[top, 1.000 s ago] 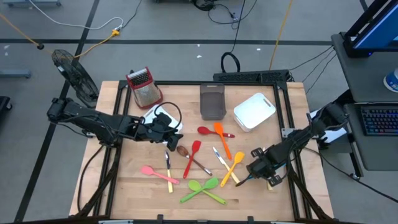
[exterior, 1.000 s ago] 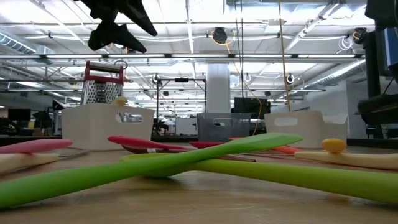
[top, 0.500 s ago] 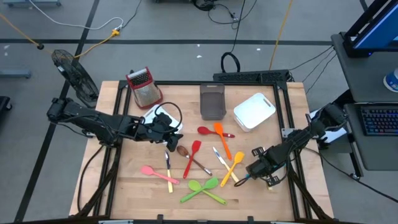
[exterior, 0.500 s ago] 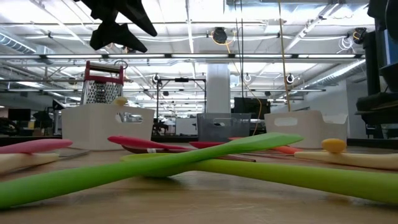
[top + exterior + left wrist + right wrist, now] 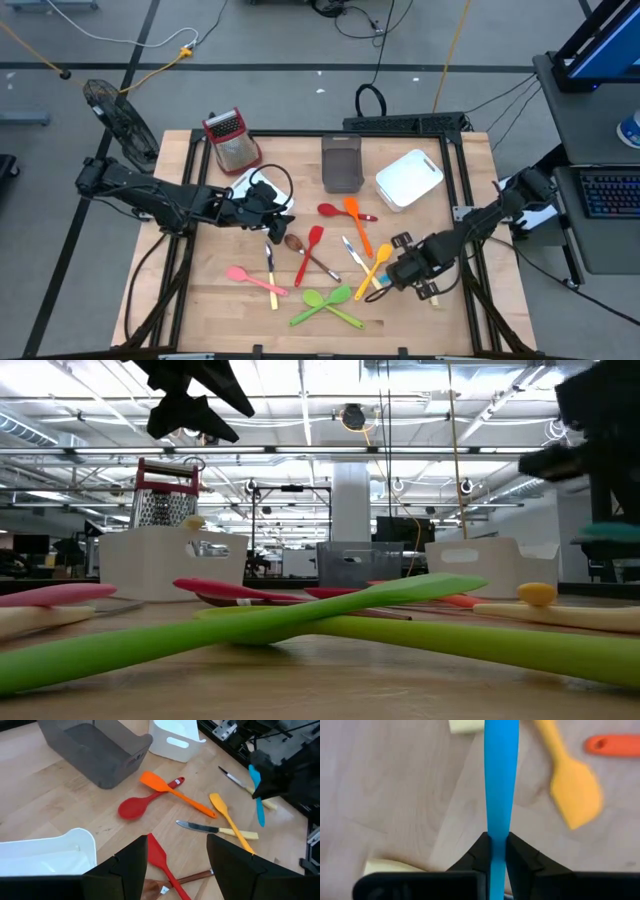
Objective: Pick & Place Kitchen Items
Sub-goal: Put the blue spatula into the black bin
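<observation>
Several plastic utensils lie in the middle of the table: two crossed green spoons, a pink one, a red spatula, a brown spoon, a red spoon, an orange spatula, a yellow spatula and yellow-handled knives. My right gripper is near the yellow spatula, shut on a blue utensil, which also shows in the left wrist view. My left gripper is open and empty above the table beside the left white bin. My right gripper pinches the blue utensil between its two fingers on a narrow stretch; which end that is I cannot tell. The utensil lies across the fingers, sticking out on both sides. It is lifted clear of the table.
A dark grey bin and a second white bin stand at the far side. A red-topped metal grater stands at the far left. The near left and near right of the tabletop are bare wood.
My right gripper has gone a little toward the table's left edge with the blue utensil held clear of the table, and now shows in the low view. The left arm has kept still.
</observation>
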